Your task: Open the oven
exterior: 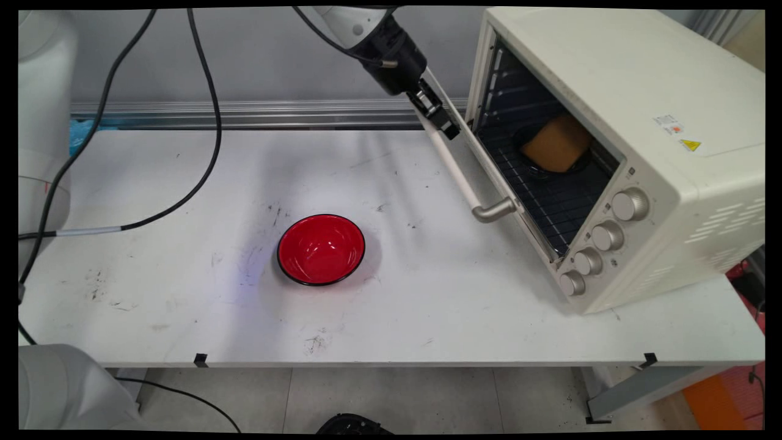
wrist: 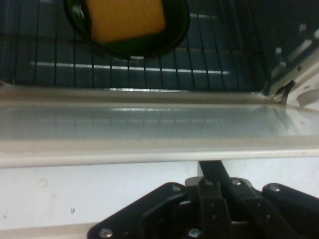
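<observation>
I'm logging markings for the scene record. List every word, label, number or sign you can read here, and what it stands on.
No text can be read here.
White sticker with a red mark, on the oven top: print too small to read.
Yellow triangular warning sign, beside it on the oven top: symbol not legible.
Four oven knobs: no readable markings.
Red bowl: no lettering.

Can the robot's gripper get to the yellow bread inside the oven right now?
Probably not straight away. The gripper sits at the oven door, which hangs only partly open between it and the yellow bread on its dark plate on the rack. The door looks to block the way.
</observation>
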Controlling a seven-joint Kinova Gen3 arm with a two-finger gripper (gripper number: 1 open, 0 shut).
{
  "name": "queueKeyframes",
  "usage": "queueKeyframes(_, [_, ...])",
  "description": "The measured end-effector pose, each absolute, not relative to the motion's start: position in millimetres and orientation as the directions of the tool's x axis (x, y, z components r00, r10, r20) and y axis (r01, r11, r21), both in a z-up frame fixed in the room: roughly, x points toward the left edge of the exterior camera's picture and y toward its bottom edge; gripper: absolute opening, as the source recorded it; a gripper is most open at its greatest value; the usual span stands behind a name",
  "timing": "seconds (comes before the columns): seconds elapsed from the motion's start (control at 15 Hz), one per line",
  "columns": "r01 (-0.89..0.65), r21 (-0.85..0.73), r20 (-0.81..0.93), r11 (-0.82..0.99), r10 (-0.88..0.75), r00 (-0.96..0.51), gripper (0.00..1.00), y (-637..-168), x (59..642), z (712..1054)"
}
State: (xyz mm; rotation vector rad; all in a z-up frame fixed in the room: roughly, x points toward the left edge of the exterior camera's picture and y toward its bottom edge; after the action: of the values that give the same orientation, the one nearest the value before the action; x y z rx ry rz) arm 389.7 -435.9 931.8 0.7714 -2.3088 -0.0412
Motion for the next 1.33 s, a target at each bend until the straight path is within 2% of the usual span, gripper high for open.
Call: queueKeyframes(1.33, [-0.509,0.227,0.524,0.831,-0.544,-0.655,0.00,-397,437,890])
